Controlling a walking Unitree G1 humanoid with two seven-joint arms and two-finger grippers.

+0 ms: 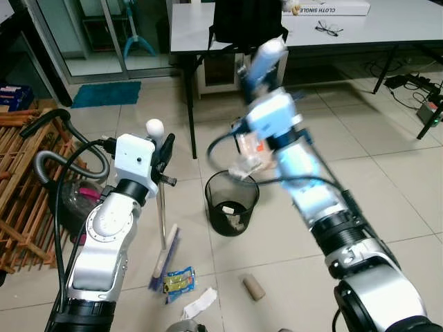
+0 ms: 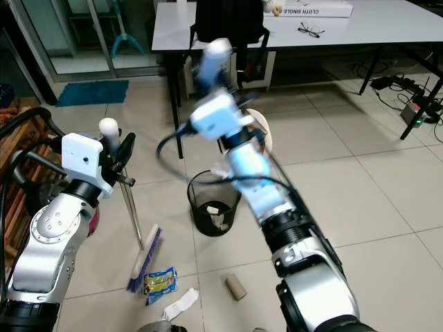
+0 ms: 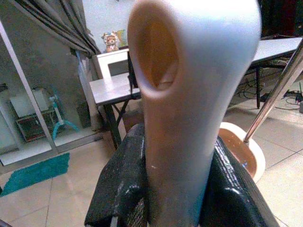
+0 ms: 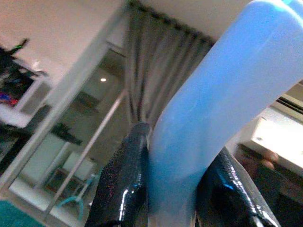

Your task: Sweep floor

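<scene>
Litter lies nearest on the tiled floor (image 1: 387, 207): a white scrap (image 1: 199, 303), a cardboard tube (image 1: 252, 287) and a yellow-blue wrapper (image 1: 178, 280) touching the broom (image 1: 165, 257) head. Left claw (image 3: 175, 189) is clamped on the broom's white handle top, its shaft standing nearly upright with the bristles on the floor. Just beyond, the black mesh bin (image 1: 232, 203) holds some trash. Above it the right claw (image 4: 180, 179) grips a light-blue dustpan handle (image 1: 266, 59), the dustpan (image 2: 257, 142) raised and tipped over the bin. Farther back stands a grey desk (image 1: 387, 31) carrying glasses (image 1: 329, 28).
</scene>
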